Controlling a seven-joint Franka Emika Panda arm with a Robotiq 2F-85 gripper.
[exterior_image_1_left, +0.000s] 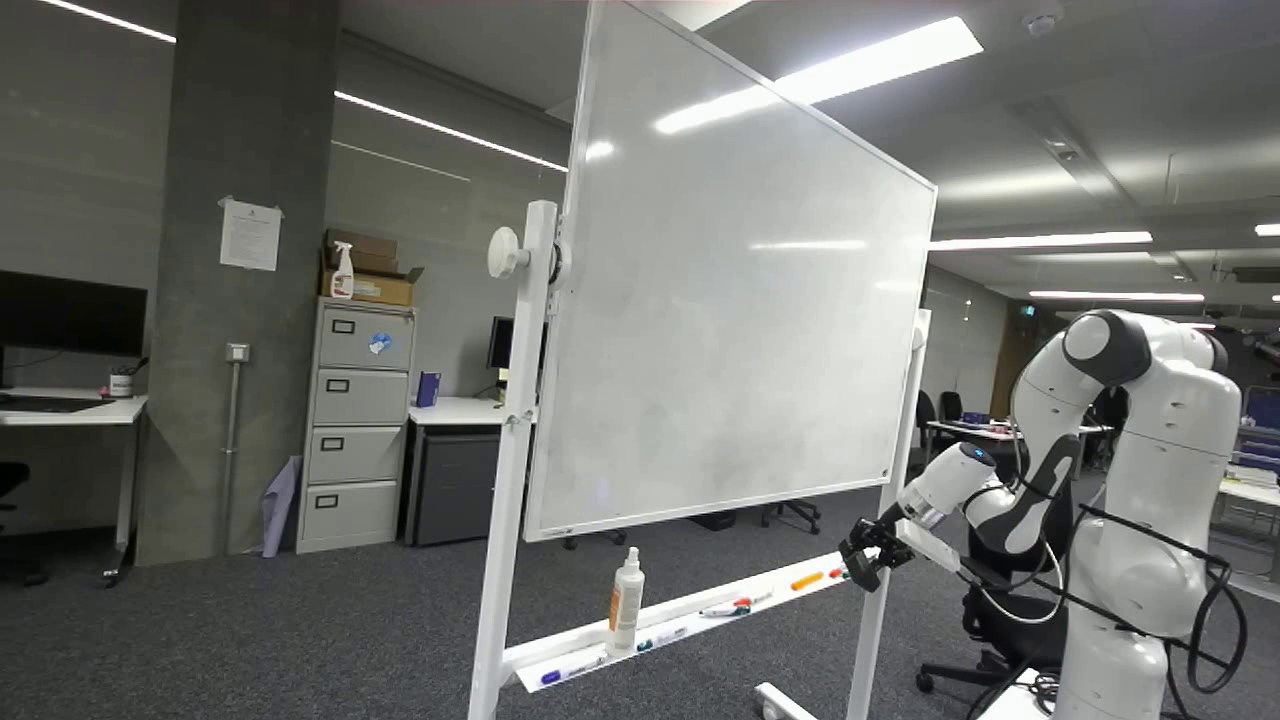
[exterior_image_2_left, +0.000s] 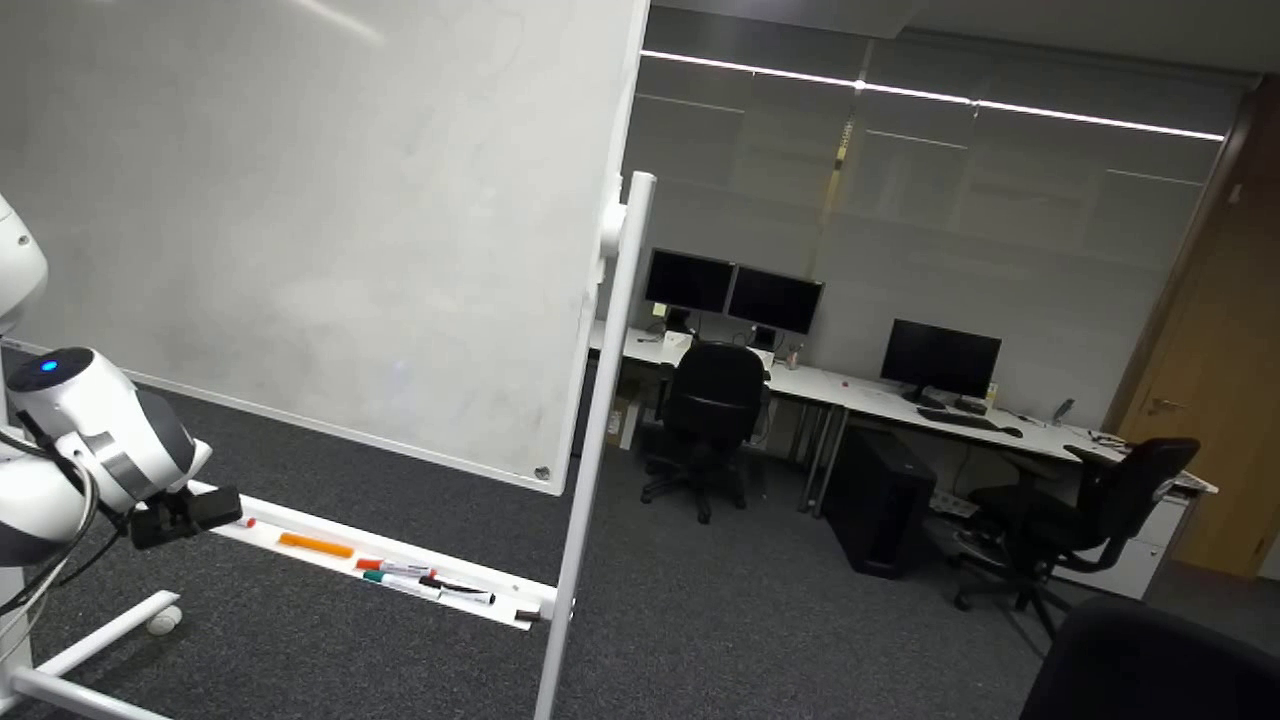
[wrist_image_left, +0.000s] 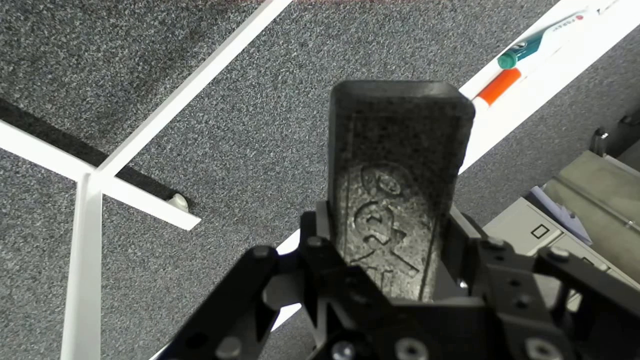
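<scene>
- Jaws: clamped on an embossed dark block (wrist_image_left: 400, 175), free end toward twelve o'clock in the wrist view.
- Green-capped marker (wrist_image_left: 525, 52): on white tray (wrist_image_left: 505, 120), block's one-to-two o'clock.
- Filing cabinet (wrist_image_left: 530, 225): beyond, near four o'clock.

We've got a chunky black block (wrist_image_left: 397, 150) in the gripper (wrist_image_left: 391, 222), pinched at its 8 and 4 o'clock sides as we see it in the wrist view. It sits just off centre toward 3 o'clock, long way running 12 to 6, with the free end up at 12. That end's a bit wider and its corners are kinda rounded off. The face toward us is speckled, darker at 12 and greyer lower down, with some relief markings we can't read, middle to 6. In both exterior views it blends into the dark gripper, so we can't make out its outline.
</scene>
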